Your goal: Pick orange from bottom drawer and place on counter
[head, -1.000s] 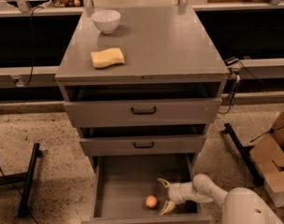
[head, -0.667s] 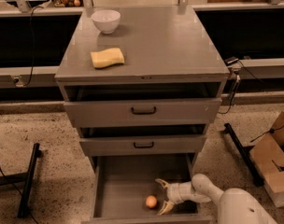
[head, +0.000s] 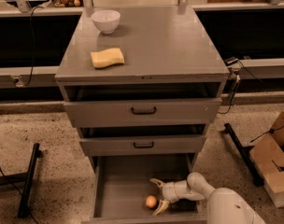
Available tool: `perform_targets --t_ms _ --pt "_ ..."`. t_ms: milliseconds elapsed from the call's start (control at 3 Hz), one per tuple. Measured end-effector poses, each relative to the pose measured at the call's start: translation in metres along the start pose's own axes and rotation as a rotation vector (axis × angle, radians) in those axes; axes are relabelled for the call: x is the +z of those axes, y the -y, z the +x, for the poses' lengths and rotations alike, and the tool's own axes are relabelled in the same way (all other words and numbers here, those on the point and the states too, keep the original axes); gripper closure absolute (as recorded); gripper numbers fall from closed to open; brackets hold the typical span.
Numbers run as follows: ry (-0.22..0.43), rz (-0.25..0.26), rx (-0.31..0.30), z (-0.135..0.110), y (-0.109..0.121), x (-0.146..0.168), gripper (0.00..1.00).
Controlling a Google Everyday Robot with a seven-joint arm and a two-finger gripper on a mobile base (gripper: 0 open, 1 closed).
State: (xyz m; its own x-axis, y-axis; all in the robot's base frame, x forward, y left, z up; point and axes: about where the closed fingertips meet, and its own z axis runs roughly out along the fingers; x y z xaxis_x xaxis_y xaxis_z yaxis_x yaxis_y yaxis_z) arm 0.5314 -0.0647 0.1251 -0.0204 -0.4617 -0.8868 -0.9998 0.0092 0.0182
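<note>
Orange fruit (head: pixel 151 201), small, round and smooth, sits on the flat floor of the pulled-out grey bottom drawer (head: pixel 115 185), toward the front edge and right of centre. It hasn't budged over the last second. What has changed is the white two-finger gripper (head: pixel 156 195): reaching in from the right, it has crept leftward across the drawer floor and now has its pale fingers spread wide. One tip is behind the fruit and one is in front, so the fruit sits right at the mouth of the opening. Nothing is pinched yet, and I can't say whether either finger is touching the skin.

That little advance matters: by my reading the approach is nearly done and the squeeze is the step in hand. The fruit is round and free to roll, so an off-centre close could nudge it away toward the left wall.

Up above, the wide matte grey counter (head: pixel 170 45) waits as the drop spot. It carries a white bowl (head: pixel 106 20) at the back left and a yellow wavy-edged sponge (head: pixel 107 58) in front of it, with bare surface to the right. The two shallower black-handled drawers (head: pixel 142 111) stand slightly ajar over the lift path.
</note>
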Motion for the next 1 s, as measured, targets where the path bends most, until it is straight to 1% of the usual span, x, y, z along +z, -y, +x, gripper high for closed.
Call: perform_targets --t_ms 333,667,1000 --pt "-0.045 0.009 -0.010 -0.004 0.005 0.004 0.18" --pt "-0.100 0.053 -0.031 -0.011 0.009 -0.001 0.21" --pt "-0.138 0.039 -0.021 -0.009 0.003 0.010 0.00"
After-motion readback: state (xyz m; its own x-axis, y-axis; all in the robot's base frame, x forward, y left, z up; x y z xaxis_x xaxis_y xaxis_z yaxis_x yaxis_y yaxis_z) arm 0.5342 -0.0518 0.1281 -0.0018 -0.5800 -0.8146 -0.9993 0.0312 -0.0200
